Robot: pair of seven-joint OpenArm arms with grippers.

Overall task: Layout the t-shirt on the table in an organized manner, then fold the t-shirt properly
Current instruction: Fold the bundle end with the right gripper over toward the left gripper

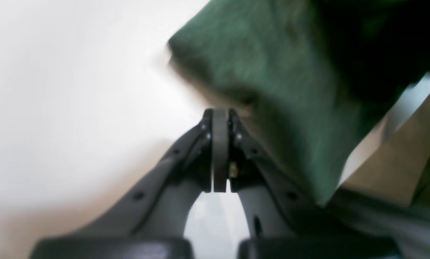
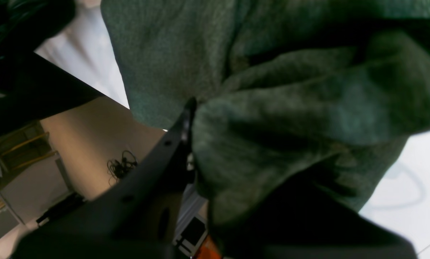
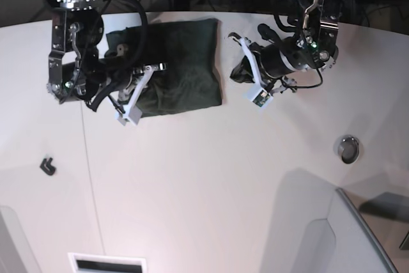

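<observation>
The dark green t-shirt (image 3: pixel 185 62) lies as a folded block at the back of the white table (image 3: pixel 204 183). My right gripper (image 3: pixel 150 71) sits at the shirt's left part. In the right wrist view it (image 2: pixel 197 108) is shut on bunched cloth of the t-shirt (image 2: pixel 272 118); one black finger (image 2: pixel 177 136) shows and the cloth hides the other. My left gripper (image 3: pixel 236 71) hangs just off the shirt's right edge. In the left wrist view it (image 1: pixel 220 113) is shut, pads together with nothing between them, and the blurred t-shirt (image 1: pixel 272 72) lies ahead and to the right.
A small metal ring (image 3: pixel 348 149) is set into the table at the right. A small black piece (image 3: pixel 46 165) lies at the left. A thin seam line (image 3: pixel 89 171) runs down the left side. A grey panel (image 3: pixel 358 234) fills the bottom right corner.
</observation>
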